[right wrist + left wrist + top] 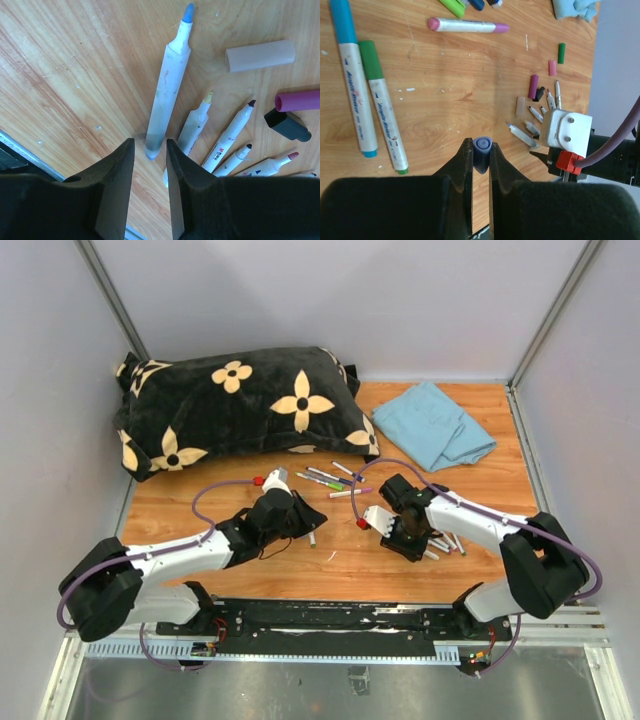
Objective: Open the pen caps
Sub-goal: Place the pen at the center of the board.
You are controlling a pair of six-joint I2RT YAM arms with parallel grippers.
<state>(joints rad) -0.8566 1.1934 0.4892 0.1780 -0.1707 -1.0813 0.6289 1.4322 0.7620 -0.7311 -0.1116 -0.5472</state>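
A bluish-purple pen cap [483, 146] is sitting between the fingertips of the left gripper [480, 152], which is clamping it from both sides. Its long axis is running across the fingers, with the round end facing the wrist camera. Other loose pen caps [534, 86] are lying on the table [445, 100] near the right gripper [150, 146]. Its jaws are standing a little apart around the tail of an uncapped blue-tipped pen [167, 75].

- Upper left, left wrist view: blue-capped pen [342, 20] cut by the top edge.
- Bottom centre: purple cap [482, 149], lower part hidden inside the left gripper [480, 146].
- Upper right: blue cloth [575, 9] cropped.
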